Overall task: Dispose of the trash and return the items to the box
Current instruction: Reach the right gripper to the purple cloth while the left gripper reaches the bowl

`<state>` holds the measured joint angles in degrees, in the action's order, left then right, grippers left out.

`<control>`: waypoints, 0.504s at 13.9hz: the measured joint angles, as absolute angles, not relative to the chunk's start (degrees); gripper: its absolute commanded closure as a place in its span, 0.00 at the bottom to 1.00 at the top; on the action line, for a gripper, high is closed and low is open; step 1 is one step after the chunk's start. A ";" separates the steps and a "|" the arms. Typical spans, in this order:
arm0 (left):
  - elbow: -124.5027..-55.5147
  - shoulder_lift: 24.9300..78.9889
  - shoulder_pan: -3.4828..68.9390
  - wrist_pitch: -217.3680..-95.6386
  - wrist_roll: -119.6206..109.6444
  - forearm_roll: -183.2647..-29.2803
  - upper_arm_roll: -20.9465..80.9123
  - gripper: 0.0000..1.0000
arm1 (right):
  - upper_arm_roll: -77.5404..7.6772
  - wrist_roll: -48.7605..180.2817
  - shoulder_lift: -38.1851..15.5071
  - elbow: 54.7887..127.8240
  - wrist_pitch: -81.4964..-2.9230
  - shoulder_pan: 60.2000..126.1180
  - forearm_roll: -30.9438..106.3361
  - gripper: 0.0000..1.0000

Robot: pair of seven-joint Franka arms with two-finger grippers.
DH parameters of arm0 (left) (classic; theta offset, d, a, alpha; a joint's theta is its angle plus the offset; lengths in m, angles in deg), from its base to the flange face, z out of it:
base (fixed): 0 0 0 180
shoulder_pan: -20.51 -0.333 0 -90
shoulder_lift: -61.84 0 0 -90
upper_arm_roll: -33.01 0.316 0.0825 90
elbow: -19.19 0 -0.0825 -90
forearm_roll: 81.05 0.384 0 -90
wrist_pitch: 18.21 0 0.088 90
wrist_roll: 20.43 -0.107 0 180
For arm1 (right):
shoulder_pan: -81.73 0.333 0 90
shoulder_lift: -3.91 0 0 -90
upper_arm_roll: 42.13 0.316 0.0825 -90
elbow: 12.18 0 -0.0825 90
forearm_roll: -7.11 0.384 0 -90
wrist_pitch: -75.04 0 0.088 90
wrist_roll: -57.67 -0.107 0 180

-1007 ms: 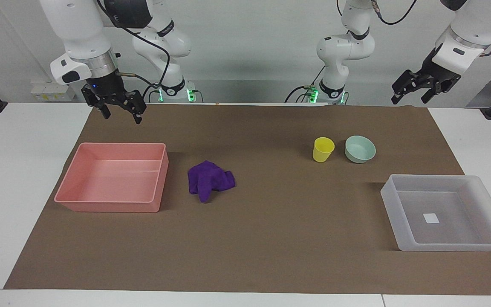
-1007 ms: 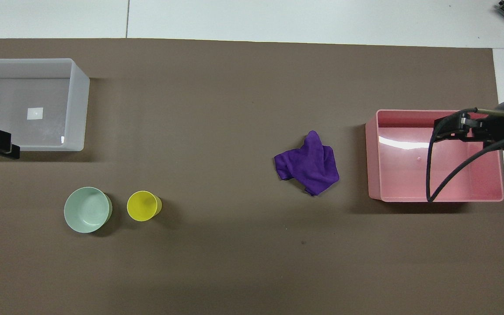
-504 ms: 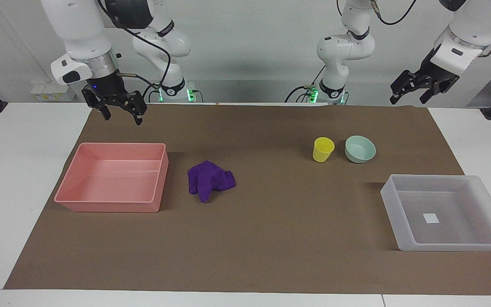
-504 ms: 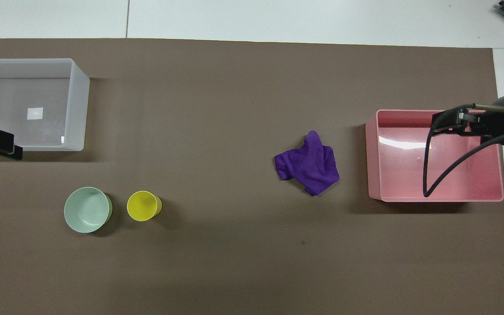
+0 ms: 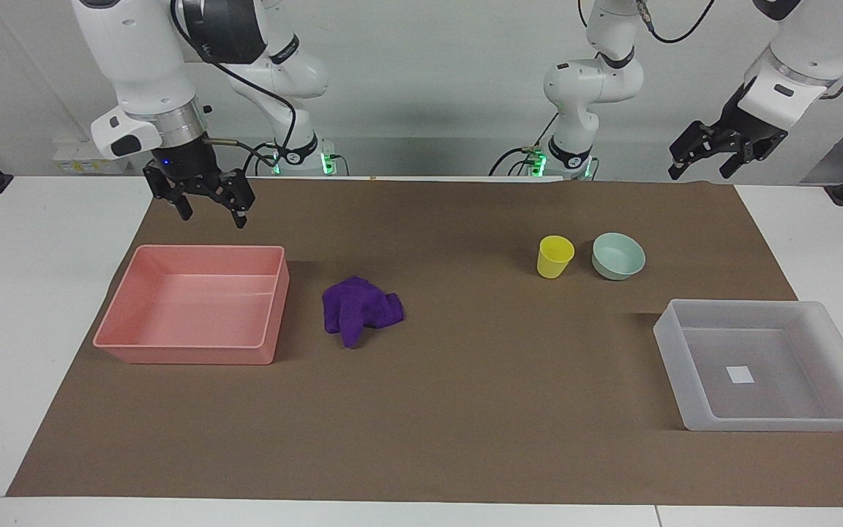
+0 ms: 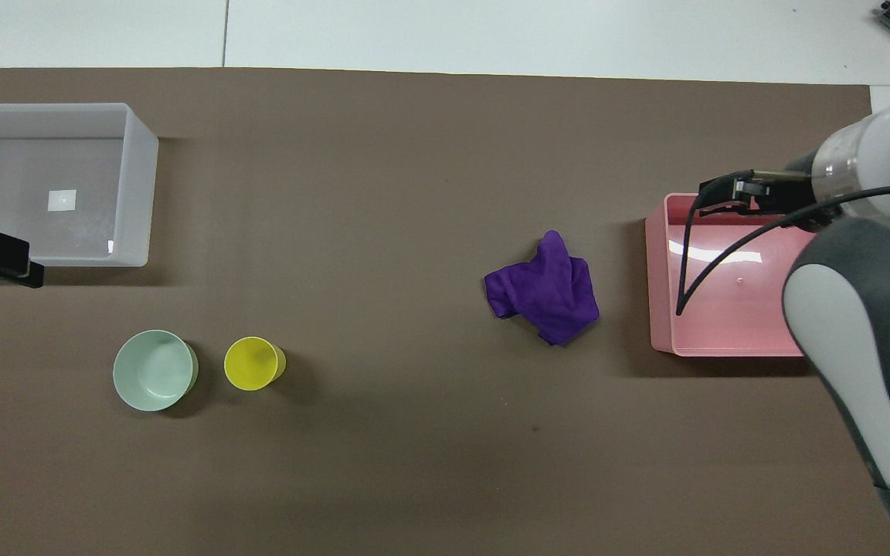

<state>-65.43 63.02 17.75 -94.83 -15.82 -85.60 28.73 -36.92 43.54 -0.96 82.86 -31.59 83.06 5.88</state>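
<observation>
Nothing was sorted yet. The crumpled purple cloth rag lay bunched in soft folds on the brown-papered tabletop, just beside the pink rectangular plastic tray, on the side toward the left arm's end. Right gripper hung above the tabletop near the pink tray, jaws spread, empty. Best move, I'd say: shift over the rag's thick middle, drop straight down, pinch the tallest fold so the whole cloth lifts clear. Left gripper waited in the air, jaws apart. Yellow plastic cup, shallow mint-green bowl and translucent whitish tray sat well apart from the pink tray.
</observation>
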 measured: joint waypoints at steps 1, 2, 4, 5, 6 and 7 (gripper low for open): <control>-66.05 63.05 17.53 -94.40 -15.82 -85.60 28.95 0.00 | -36.90 43.54 -2.03 83.34 -33.48 83.81 5.87 0.00; -67.38 63.03 16.99 -94.69 -15.83 -85.60 29.07 0.00 | -36.89 43.54 -3.41 83.74 -35.52 84.86 5.87 0.00; -72.48 63.12 15.92 -97.57 -15.87 -85.60 29.32 0.00 | -36.84 43.32 -6.58 84.18 -39.20 87.53 5.87 0.00; -76.47 63.31 14.98 -100.47 -16.25 -85.60 29.37 0.00 | -36.82 43.06 -7.99 84.44 -40.73 88.65 5.87 0.00; -81.52 63.63 13.97 -104.92 -17.51 -85.60 29.46 0.00 | -36.79 43.02 -9.20 85.20 -42.65 89.84 5.87 0.00; -86.27 64.01 13.19 -109.35 -19.03 -85.60 29.55 0.00 | -36.78 42.87 -10.00 86.52 -45.17 91.10 5.87 0.00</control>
<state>-86.27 64.01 13.19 -109.35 -19.03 -85.60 29.55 -36.78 42.87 -10.00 86.52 -45.17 91.10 5.87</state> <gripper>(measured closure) 0.000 0.000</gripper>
